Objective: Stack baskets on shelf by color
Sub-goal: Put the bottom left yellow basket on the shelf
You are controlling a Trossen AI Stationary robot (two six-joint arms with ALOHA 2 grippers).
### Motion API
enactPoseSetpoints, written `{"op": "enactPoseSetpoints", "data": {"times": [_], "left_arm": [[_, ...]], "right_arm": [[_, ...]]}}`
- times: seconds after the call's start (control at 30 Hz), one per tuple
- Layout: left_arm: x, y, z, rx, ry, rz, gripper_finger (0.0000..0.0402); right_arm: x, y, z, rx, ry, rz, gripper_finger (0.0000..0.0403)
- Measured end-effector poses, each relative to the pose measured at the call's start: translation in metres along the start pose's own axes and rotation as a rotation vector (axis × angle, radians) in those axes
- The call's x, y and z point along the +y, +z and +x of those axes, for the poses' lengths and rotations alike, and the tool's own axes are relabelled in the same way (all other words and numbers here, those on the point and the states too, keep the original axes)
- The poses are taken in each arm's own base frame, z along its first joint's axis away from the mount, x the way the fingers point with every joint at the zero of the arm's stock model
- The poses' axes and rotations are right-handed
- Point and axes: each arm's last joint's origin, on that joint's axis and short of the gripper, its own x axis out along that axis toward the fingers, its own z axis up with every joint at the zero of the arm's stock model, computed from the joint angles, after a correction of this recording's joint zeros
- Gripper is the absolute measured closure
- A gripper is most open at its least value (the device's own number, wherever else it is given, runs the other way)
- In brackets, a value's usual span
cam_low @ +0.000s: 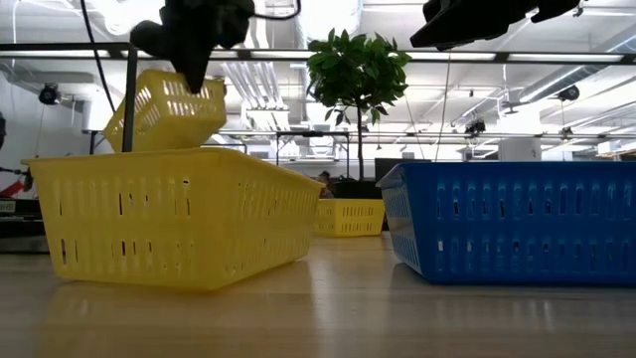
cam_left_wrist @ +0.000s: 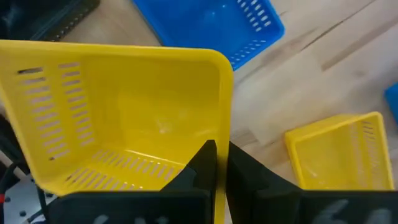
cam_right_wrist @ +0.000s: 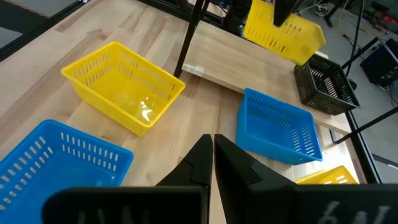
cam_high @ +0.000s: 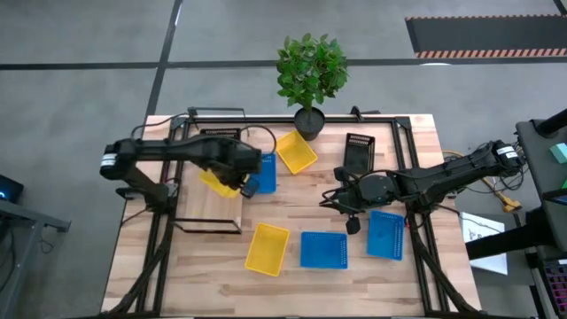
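I have a yellow basket (cam_left_wrist: 124, 118) in the left gripper (cam_left_wrist: 216, 163) — the fingers are pinched shut on its rim and the basket hangs tilted in the air above the shelf (cam_high: 208, 199), clear of the board. Just beside it, a blue basket (cam_high: 260, 174) lies at the shelf's right edge, and another yellow basket (cam_high: 296, 152) sits a little farther right, near the plant pot (cam_high: 309, 120). A black basket (cam_high: 359, 153) rests toward the back of the table (cam_high: 390, 275), right of centre. Along the front I see a third yellow basket (cam_high: 267, 248), then a second blue basket (cam_high: 323, 250) beside it, then a third blue basket (cam_high: 385, 235). The right gripper (cam_right_wrist: 212, 151) hovers over the middle of the table — its fingers are closed together with nothing between them.
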Motion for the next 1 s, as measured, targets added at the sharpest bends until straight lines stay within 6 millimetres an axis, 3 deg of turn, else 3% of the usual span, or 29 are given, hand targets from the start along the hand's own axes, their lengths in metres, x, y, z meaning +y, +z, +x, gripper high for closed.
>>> {"op": "enactPoseSetpoints", "data": {"times": [0.3, 0.7, 1.0], "left_arm": [[0.011, 0.009, 0.018, 0.074, 0.117, -0.092, 0.0402], [0.03, 0.012, 0.067, 0.145, 0.165, -0.24, 0.0402], [0.04, 0.03, 0.076, 0.092, 0.109, -0.321, 0.0402]], "right_arm": [[0.0, 0.0, 0.0, 0.003, 0.001, 0.002, 0.0394], [0.0, -0.001, 0.0, 0.013, 0.004, -0.001, 0.0394], [0.0, -0.001, 0.0, 0.014, 0.004, 0.0, 0.0394]]}}
